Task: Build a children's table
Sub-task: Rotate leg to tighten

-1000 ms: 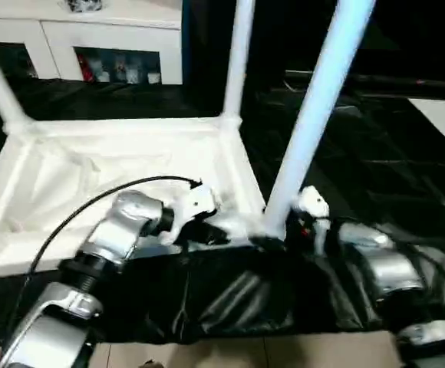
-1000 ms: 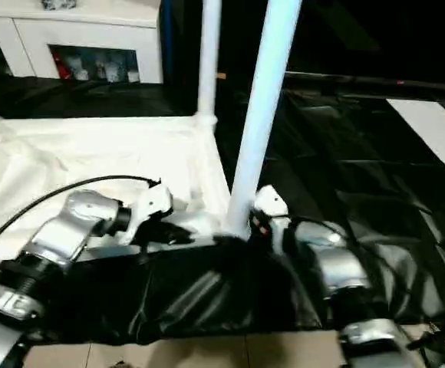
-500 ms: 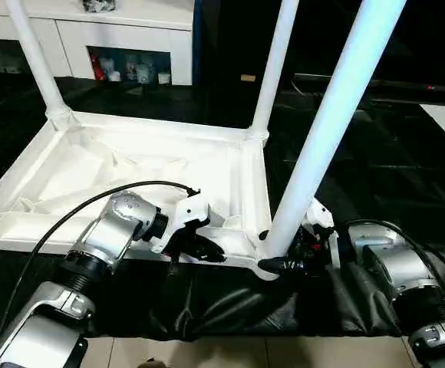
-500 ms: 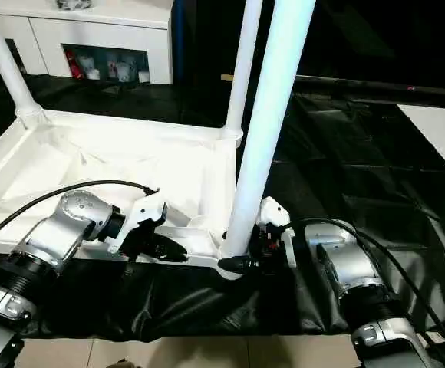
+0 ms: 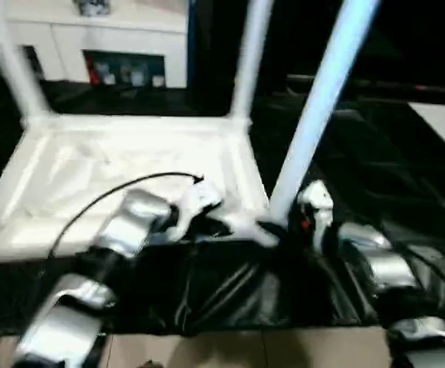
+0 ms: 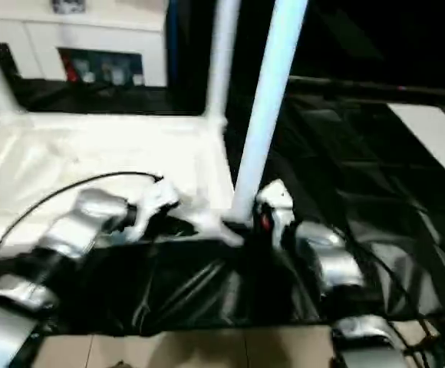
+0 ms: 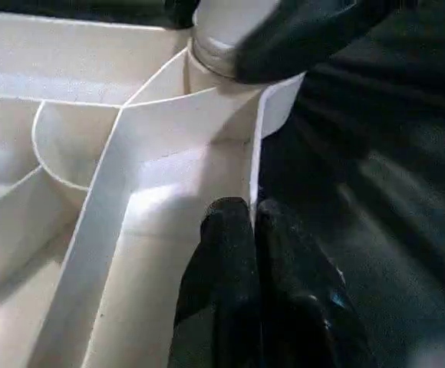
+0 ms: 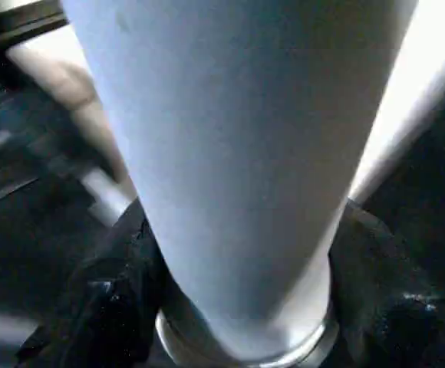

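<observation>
Step in hand: seating long white plastic tube leg (image 5: 314, 123) in near right corner socket of upturned white ribbed tabletop (image 5: 123, 165) (on black sheet). Right gripper (image 8: 238, 307) fingers straddle leg base; left gripper (image 7: 255, 230) fingers pinched on tabletop rim. Next: press leg straight down, rim steadied.

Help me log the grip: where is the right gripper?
In the left eye view, the right gripper is at the nearest leg's base, at the tabletop's near right corner.
</observation>
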Motion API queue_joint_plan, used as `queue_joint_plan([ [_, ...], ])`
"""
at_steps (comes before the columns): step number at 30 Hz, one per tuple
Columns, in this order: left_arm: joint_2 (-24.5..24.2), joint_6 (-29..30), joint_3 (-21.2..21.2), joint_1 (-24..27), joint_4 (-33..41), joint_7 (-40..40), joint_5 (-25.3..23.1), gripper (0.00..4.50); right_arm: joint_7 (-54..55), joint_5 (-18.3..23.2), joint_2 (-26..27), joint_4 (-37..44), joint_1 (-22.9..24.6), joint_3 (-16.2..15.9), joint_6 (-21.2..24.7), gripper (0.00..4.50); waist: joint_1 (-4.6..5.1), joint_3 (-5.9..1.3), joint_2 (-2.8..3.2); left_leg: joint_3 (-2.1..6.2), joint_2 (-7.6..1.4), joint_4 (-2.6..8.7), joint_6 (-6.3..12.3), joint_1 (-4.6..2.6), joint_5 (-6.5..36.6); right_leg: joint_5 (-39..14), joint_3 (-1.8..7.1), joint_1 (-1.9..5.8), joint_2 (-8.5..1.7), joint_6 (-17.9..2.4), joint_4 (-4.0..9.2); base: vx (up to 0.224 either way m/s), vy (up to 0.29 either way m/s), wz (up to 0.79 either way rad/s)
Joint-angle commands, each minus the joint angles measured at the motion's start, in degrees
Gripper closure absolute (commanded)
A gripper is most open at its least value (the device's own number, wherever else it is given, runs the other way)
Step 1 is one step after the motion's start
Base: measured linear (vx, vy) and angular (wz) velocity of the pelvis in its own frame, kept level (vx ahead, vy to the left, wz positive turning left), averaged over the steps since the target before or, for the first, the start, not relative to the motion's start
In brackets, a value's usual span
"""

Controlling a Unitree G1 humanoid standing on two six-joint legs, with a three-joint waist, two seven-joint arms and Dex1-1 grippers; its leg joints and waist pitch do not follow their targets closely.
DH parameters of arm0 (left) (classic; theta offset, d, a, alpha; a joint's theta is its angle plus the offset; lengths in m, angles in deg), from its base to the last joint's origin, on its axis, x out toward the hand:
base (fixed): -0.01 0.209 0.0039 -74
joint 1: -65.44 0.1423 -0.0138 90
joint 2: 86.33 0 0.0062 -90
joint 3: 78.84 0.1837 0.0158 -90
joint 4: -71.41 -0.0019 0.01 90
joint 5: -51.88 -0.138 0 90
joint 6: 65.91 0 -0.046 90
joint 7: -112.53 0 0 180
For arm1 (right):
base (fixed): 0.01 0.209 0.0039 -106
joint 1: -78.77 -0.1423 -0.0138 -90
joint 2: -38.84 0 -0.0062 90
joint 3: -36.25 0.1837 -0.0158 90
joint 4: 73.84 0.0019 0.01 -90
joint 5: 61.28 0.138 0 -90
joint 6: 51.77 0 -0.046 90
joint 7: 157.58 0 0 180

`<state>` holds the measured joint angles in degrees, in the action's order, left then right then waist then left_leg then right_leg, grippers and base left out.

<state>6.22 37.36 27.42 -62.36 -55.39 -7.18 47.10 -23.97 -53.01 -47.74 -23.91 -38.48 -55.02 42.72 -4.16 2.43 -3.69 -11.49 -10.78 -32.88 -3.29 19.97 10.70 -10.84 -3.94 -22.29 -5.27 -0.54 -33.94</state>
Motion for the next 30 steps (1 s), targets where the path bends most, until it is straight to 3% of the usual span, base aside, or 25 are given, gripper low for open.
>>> queue_joint_plan([
  [1, 5.3, 1.3, 0.2, -1.9, 0.1, -6.4, 0.5, 4.5, 6.6, -2.3, 5.0, -2.9, -0.6, -2.8, 1.2, 1.87, 0.26, -2.47, 0.47, 2.07, -3.0, 4.6, -1.75, -0.79, 20.1, -26.9, 2.55, 1.09, -4.08, -8.0, 5.46, 0.0, 0.0, 0.0],
  [5, 8.0, 1.6, 0.2, -2.2, -0.5, -9.4, 0.0, 4.5, 12.2, -3.2, 7.9, -4.4, -1.5, -2.2, -0.1, 1.87, 0.57, -2.52, 0.63, 1.95, -2.86, 4.53, -0.98, -0.61, 19.8, -25.1, 2.64, 1.09, -4.02, -8.4, 5.47, 0.0, 0.0, 0.0],
  [7, 9.1, 1.0, 1.0, -2.1, -0.7, -9.4, -0.5, 4.5, 12.7, -3.3, 9.7, -4.8, -1.9, -1.9, -2.5, 1.31, 0.65, -2.61, 0.46, 1.84, -2.85, 4.48, -0.75, -0.48, 19.1, -23.7, 2.69, 1.08, -4.0, -8.6, 5.36, 0.0, 0.0, 0.0],
  [8, 9.2, 0.8, 1.2, -1.9, -0.4, -9.0, -0.6, 4.5, 12.7, -3.5, 9.8, -4.7, -2.0, -1.9, -3.2, 1.17, 0.64, -2.63, 0.68, 1.86, -2.88, 4.56, -0.48, -0.36, 18.3, -21.9, 2.68, 1.25, -3.87, -8.9, 5.19, 0.0, 0.0, 0.0],
  [11, 7.6, -0.1, 1.7, -1.3, 0.7, -6.4, -0.2, 4.5, 10.1, -2.4, 8.4, -3.9, -2.2, -1.4, -2.9, 1.1, 0.57, -2.79, 0.74, 1.69, -2.91, 4.5, 0.31, -0.13, 16.0, -16.2, 2.76, 1.57, -3.7, -10.4, 4.52, 0.0, 0.0, 0.0],
  [13, 7.0, -0.4, 1.9, -1.1, 1.0, -5.5, -0.1, 4.5, 9.3, -2.1, 7.9, -3.7, -2.2, -1.4, -2.8, 0.77, 0.64, -2.81, 0.74, 1.6, -2.89, 4.44, 0.77, -0.06, 15.5, -14.6, 2.73, 1.77, -3.66, -11.1, 4.29, 0.0, 0.0, 0.0],
  [17, 6.1, -0.4, 2.1, -0.7, 1.7, -3.9, 0.2, 4.5, 7.4, -2.1, 6.6, -3.0, -2.1, -2.1, -2.8, 0.71, 0.56, -2.94, 0.79, 1.44, -2.94, 4.26, 1.4, -0.11, 13.5, -10.8, 2.77, 1.9, -3.66, -12.6, 3.87, 0.0, 0.0, 0.0],
  [21, 6.1, -0.4, 2.1, -0.7, 1.7, -3.9, 0.2, 4.5, 7.4, -2.1, 6.6, -3.0, -2.1, -2.1, -2.8, 0.71, 0.57, -2.83, 0.84, 1.38, -2.95, 4.29, 1.45, -0.14, 13.7, -10.9, 2.76, 1.94, -3.68, -13.0, 3.9, 0.0, 0.0, 0.0],
  [22, 2.9, -1.8, 2.6, 0.3, 3.2, 3.3, 2.0, 4.5, -4.2, -1.7, 1.4, -0.4, -1.1, -5.3, -2.9, 0.71, 0.55, -2.82, 0.8, 1.41, -2.96, 4.3, 1.36, -0.19, 14.3, -11.9, 2.73, 1.97, -3.68, -12.8, 4.04, 0.0, 0.0, 0.0],
  [23, 2.0, -2.0, 2.7, 0.5, 3.5, 5.2, 2.3, 4.5, -7.6, -1.6, 0.1, 0.2, -0.8, -6.1, -3.0, 0.71, 0.43, -2.99, 0.65, 1.5, -2.86, 4.15, 1.9, -0.11, 14.5, -12.1, 2.54, 2.31, -3.6, -12.8, 3.98, 0.0, 0.0, 0.0],
  [24, -0.6, -2.8, 3.0, 1.0, 4.1, 10.6, 3.3, 4.5, -18.1, -1.3, -3.9, 2.2, 0.2, -8.6, -3.5, 0.71, 0.31, -3.07, 0.62, 1.35, -2.85, 3.85, 3.28, 0.2, 13.3, -10.0, 2.69, 2.49, -3.58, -12.9, 3.77, 0.0, 0.0, 0.0],
  [25, -0.8, -2.9, 3.0, 1.0, 4.1, 11.1, 3.3, 4.5, -19.0, -1.2, -4.2, 2.3, 0.3, -8.8, -3.5, 0.71, 0.39, -2.97, 0.65, 1.24, -2.94, 3.74, 4.61, 0.48, 11.7, -6.8, 2.79, 2.48, -3.47, -13.6, 3.37, 0.0, 0.0, 0.0],
  [26, -2.0, -3.2, 2.8, 0.9, 3.8, 13.0, 3.4, 4.5, -24.1, -0.9, -5.9, 3.4, 0.9, -9.8, -3.5, 0.71, 0.24, -3.01, 0.67, 1.19, -3.0, 3.66, 5.26, 0.16, 11.2, -5.8, 2.71, 2.23, -3.52, -14.4, 3.3, 0.0, 0.0, 0.0],
  [30, -3.3, -3.9, 2.9, 0.7, 3.1, 14.2, 2.7, 4.5, -26.3, -1.5, -6.7, 3.8, 1.1, -10.7, -4.2, 0.88, -0.7, -2.95, 0.83, 1.02, -3.44, 3.71, 4.36, -0.06, 10.1, -6.4, 2.56, 2.14, -3.61, -15.4, 3.01, 0.0, 0.0, 0.0],
])
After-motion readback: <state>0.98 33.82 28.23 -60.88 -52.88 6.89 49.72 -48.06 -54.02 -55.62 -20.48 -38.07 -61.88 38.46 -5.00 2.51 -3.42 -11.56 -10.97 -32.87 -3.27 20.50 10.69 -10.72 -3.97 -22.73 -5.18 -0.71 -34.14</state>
